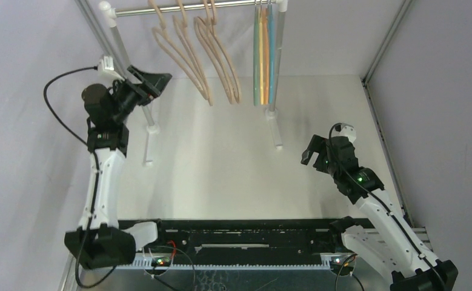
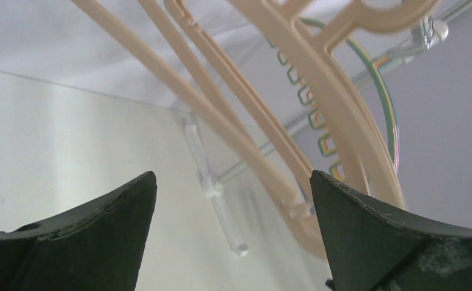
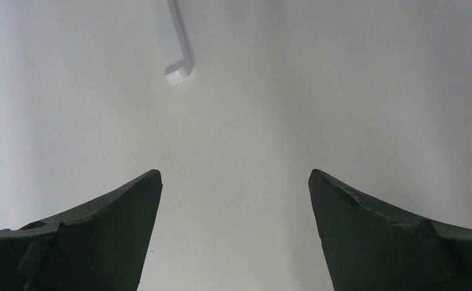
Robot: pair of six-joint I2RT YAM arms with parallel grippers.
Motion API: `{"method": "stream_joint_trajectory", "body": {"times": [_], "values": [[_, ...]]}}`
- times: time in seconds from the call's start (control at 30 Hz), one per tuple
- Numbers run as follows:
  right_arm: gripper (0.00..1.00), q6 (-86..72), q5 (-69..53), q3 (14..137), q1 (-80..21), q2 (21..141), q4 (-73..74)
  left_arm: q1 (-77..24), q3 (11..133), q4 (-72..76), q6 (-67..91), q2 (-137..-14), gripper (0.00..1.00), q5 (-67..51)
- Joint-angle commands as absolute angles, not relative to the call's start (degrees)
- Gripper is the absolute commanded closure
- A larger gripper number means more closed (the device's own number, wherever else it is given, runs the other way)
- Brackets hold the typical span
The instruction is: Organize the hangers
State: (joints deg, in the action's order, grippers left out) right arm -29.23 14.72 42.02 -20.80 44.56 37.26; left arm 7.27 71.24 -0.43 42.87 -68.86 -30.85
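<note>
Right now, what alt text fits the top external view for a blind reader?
Several beige hangers and thin coloured hangers hang on a silver rail at the far end of a white table. The left tool is raised and open beside the beige ones; the right tool is open, low over the table.

Beige hangers (image 2: 318, 79): smooth, satin sheen, wood-toned, moulded look; thin coloured hangers (image 1: 263, 54): slick, plastic-like; rail (image 1: 136, 10): bright polished metal; posts (image 1: 275, 121): white plastic, slight gloss; table (image 1: 233, 170): matt white, smooth; left gripper fingers (image 2: 82, 242): matt black, edges scuffed grey; right gripper fingers (image 3: 391, 236): matt black, faintly grainy.
</note>
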Motion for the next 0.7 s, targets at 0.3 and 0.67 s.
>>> {"method": "stream_joint_trajectory", "body": {"times": [0.3, 0.67], "values": [[0.0, -27.2, 17.6, 44.1, -28.3, 47.0, 24.9, 0.3, 50.0, -10.6, 22.3, -47.3, 0.0, -19.4], [0.0, -25.2, 25.1, 50.8, -31.8, 57.4, 23.3, -5.4, 38.9, -1.3, 17.1, -51.3, 0.01, -12.2]]}}
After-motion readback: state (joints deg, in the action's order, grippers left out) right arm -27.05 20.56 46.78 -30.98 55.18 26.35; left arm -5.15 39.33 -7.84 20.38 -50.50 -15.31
